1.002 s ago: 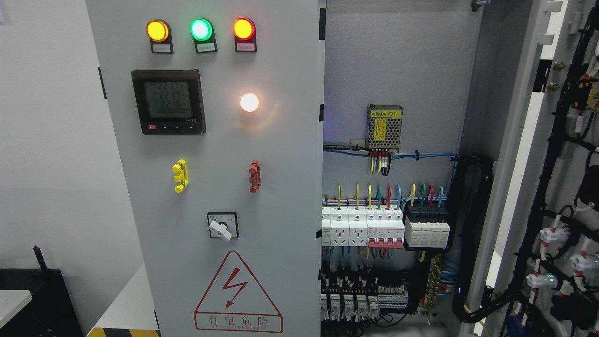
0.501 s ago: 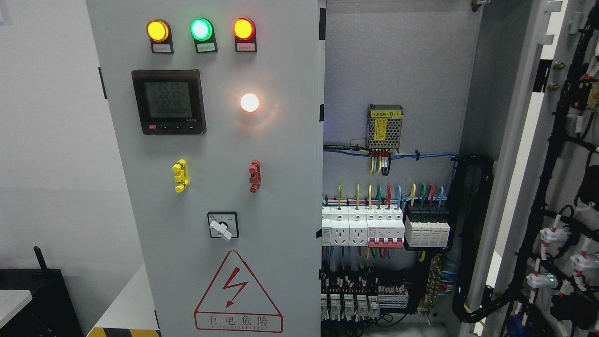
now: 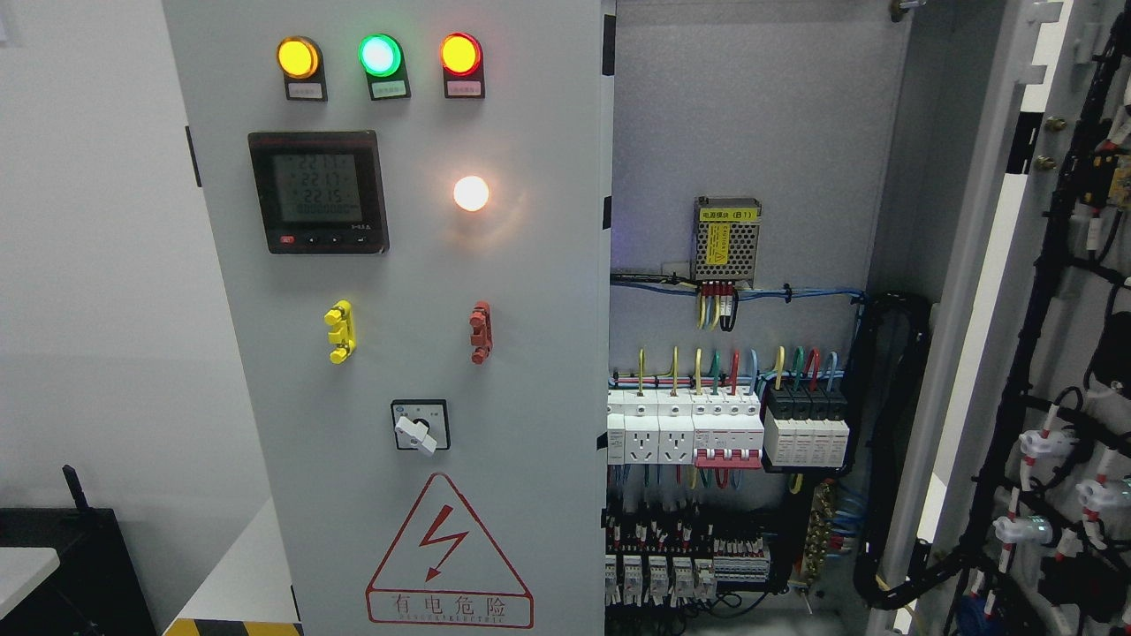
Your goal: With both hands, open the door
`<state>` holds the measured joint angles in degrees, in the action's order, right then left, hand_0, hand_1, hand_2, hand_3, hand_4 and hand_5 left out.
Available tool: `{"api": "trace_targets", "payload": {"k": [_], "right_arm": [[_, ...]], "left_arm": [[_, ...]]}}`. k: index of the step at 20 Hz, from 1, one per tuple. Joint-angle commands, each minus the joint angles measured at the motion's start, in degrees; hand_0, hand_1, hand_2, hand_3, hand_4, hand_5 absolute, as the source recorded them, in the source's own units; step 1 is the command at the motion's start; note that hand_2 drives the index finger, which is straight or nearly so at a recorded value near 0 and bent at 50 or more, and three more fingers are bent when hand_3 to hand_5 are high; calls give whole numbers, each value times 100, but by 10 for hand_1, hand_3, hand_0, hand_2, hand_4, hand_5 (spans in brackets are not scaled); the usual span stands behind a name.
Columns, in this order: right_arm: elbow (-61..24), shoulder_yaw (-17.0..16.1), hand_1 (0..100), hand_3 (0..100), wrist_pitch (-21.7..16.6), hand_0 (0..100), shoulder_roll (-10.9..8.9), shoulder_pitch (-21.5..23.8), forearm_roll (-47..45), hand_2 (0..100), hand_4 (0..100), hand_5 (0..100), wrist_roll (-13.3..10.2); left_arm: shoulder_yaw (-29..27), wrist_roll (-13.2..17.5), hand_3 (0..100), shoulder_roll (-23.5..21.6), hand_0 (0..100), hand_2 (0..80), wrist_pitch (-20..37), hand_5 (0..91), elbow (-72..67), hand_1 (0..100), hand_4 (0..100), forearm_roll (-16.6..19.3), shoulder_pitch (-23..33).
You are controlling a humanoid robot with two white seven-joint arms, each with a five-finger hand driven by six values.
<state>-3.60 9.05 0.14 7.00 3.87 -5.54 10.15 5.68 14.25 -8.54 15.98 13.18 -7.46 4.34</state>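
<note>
White wall flanks a cabinet: right door [image 3: 1051, 291] stands swung open, left door [image 3: 398, 353] shut; neither hand shows, so nearness and finger state can't be told.

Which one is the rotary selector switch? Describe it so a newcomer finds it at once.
Start at the closed grey door on the left. Below the yellow handle and red handle, above the warning triangle, sits the rotary selector switch: the only black square plate, with a white knob.
</note>
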Motion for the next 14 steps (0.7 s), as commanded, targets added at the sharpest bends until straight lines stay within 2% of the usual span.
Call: {"api": "trace_targets", "payload": {"k": [1,3,6,14], "right_arm": [[0,0,0,0,3,384,4,0,0,0,0,0,4],[0,0,0,0,3,384,4,0,0,0,0,0,4],[0,0,0,0,3,384,-5,0,0,0,0,0,4],[0,0,0,0,3,384,4,9,0,0,0,0,4]], "left_arm": [[-102,-307,0,1064,0,0,-551,0,-1740,0,0,34,-556],[-111,-431,0,1073,0,0,-920,0,-1687,0,0,34,-557],[-111,-432,0,1082,0,0,-1237,0,-1660,0,0,34,-557],[-181,-449,0,1082,0,0,-1291,0,-1660,0,0,43,-601]]}}
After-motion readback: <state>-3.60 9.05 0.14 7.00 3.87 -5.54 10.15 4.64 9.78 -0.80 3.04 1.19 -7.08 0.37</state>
